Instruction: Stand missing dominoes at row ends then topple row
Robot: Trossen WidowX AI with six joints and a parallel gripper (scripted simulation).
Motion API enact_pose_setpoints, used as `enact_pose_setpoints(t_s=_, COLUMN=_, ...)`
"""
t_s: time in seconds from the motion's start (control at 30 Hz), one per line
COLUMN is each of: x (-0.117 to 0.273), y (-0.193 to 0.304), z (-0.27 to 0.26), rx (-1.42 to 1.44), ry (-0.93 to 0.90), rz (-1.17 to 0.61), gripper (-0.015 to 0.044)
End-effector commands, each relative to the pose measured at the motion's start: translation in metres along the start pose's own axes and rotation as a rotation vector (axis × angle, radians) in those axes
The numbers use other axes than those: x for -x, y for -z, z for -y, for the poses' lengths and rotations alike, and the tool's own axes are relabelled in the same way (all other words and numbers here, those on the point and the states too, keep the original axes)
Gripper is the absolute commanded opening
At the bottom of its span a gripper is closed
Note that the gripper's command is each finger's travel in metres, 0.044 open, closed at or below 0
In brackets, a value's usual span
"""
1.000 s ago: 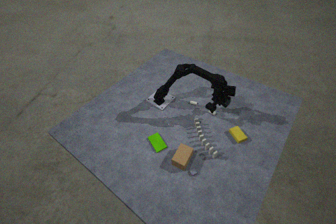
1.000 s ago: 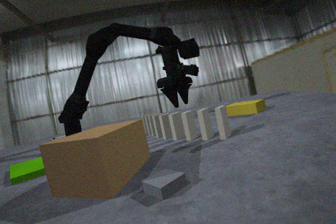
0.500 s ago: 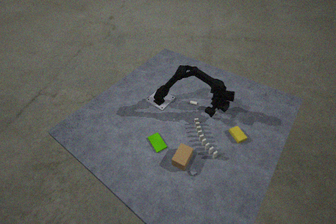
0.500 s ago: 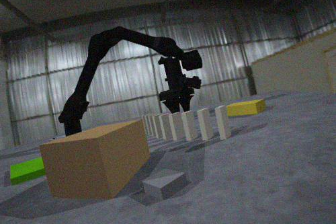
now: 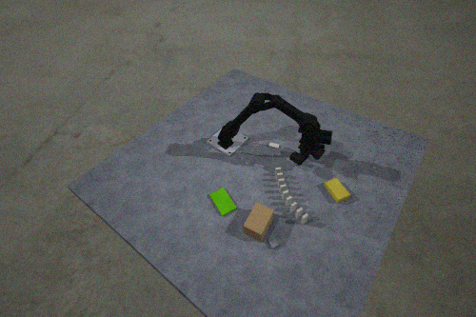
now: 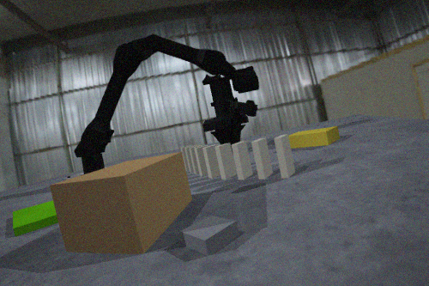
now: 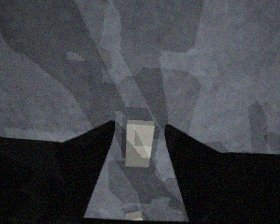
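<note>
Down goes the end effector, fingers partly spread, with visible gaps either side of a pale domino between them! In the top view, another domino lies toward ten o'clock, while the standing row starts toward eight and runs toward five.

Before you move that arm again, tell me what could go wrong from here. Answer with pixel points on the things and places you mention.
The flat domino (image 7: 139, 145) shows visible gaps to both fingers of the pincer (image 5: 300, 160) (image 6: 229, 143) (image 7: 140, 126), so closing might shove or twist it.

It lies flat, so it must be turned upright; a tilted release could topple it, perhaps into the standing row (image 5: 289, 200) (image 6: 241, 161).

The row's nearer end is close to the pincer, so a low sideways swing may clip it.
</note>
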State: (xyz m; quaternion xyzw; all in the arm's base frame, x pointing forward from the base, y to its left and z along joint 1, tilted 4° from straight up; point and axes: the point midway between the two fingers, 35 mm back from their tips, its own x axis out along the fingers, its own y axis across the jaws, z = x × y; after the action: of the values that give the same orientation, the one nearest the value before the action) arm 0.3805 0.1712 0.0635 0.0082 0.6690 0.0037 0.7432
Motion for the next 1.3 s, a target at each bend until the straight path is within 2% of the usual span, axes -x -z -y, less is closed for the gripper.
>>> enact_pose_setpoints(t_s=0.0, x=-0.001, y=0.0, z=0.0, rx=0.004, ry=0.001, rz=0.001, gripper=0.0151)
enact_pose_setpoints(t_s=0.07, x=-0.001, y=0.0, z=0.0, rx=0.004, ry=0.001, rz=0.001, gripper=0.0107)
enact_pose_setpoints(t_s=0.4, x=0.001, y=0.0, z=0.0, rx=0.004, ry=0.001, rz=0.001, gripper=0.0107)
enact_pose_setpoints(t_s=0.7, x=0.097, y=0.003, z=-0.002, rx=0.004, ry=0.001, rz=0.0, gripper=0.0107)
enact_pose_setpoints(t_s=0.8, x=0.118, y=0.003, z=-0.002, rx=0.004, ry=0.001, rz=0.0, gripper=0.0107)
enact_pose_setpoints(t_s=0.93, x=0.119, y=0.003, z=-0.003, rx=-0.004, ry=0.001, rz=0.0, gripper=0.0107)
enact_pose_setpoints(t_s=1.1, x=0.12, y=-0.009, z=-0.024, rx=-0.194, ry=-0.001, rz=0.001, gripper=0.0107)
enact_pose_setpoints(t_s=1.27, x=0.12, y=-0.009, z=-0.025, rx=-0.202, ry=-0.001, rz=0.001, gripper=0.0107)
